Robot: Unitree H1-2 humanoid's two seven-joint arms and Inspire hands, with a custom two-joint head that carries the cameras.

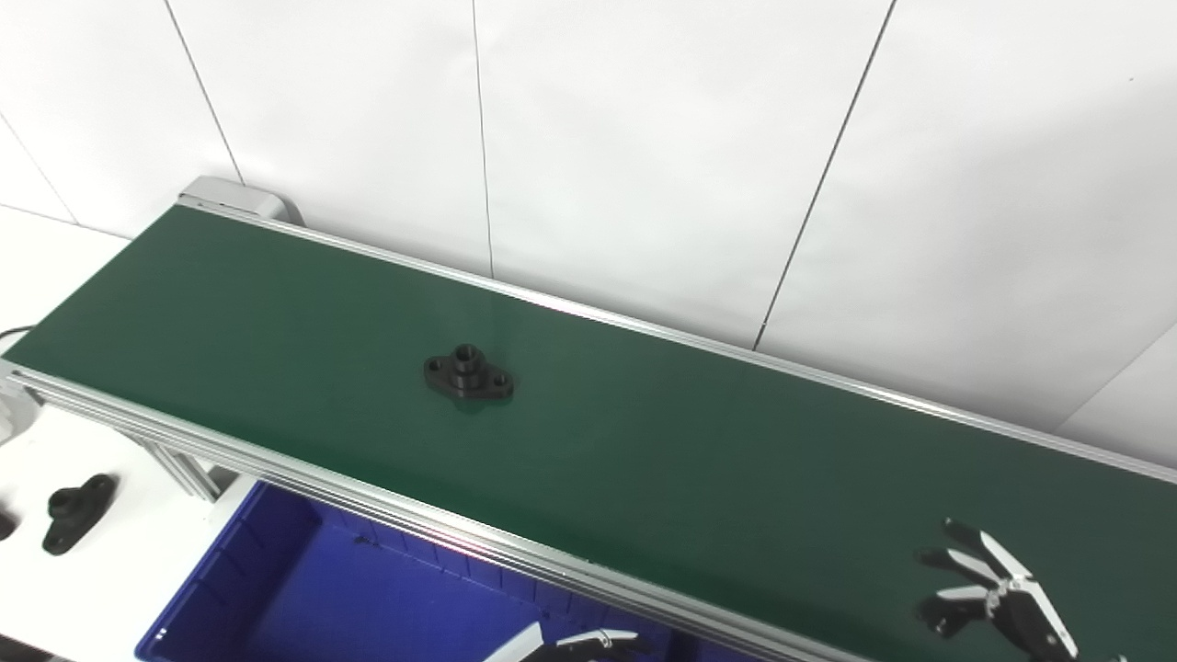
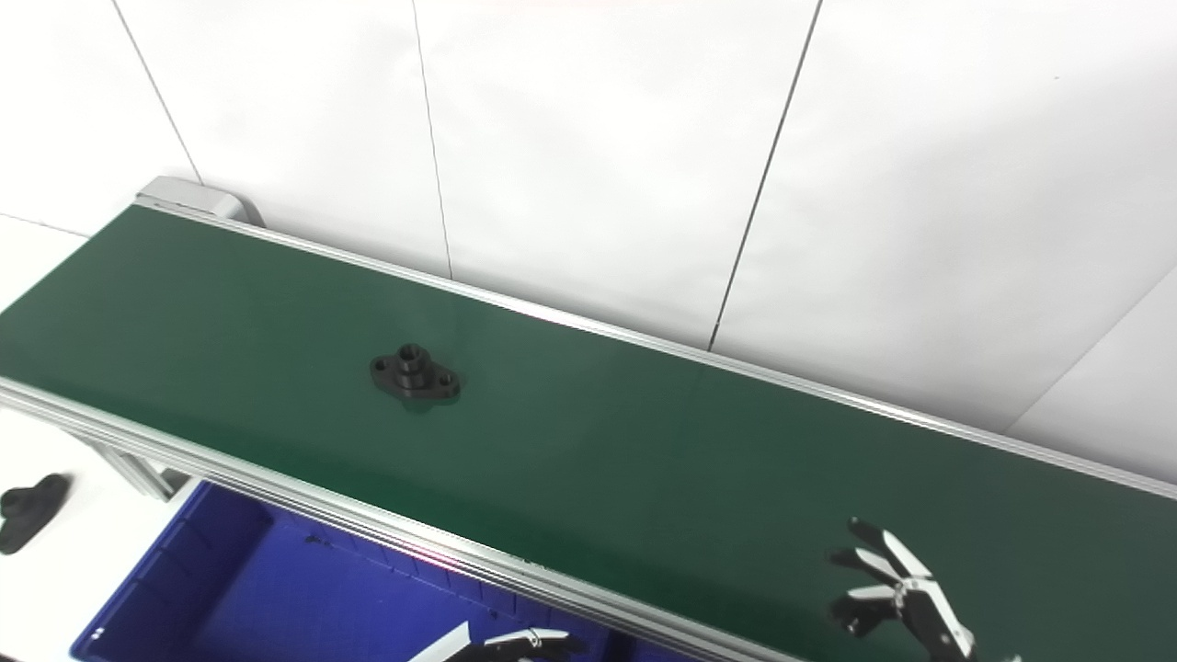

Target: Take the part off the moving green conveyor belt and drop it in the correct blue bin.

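Note:
A black flanged part [image 1: 468, 371] with a raised hub and two bolt holes lies flat on the green conveyor belt [image 1: 699, 441], left of the belt's middle. My right hand [image 1: 993, 593] hovers over the belt's near right end, fingers spread and holding nothing, far to the right of the part. Only the fingertips of my left hand [image 1: 575, 642] show at the bottom edge, over the blue bin [image 1: 276, 570], and they appear apart and hold nothing. The bin sits below the belt's near rail.
A second black flanged part [image 1: 78, 510] lies on the white table at the lower left, beside the bin. An aluminium rail [image 1: 386, 506] runs along the belt's near edge. A white panelled wall stands behind the belt.

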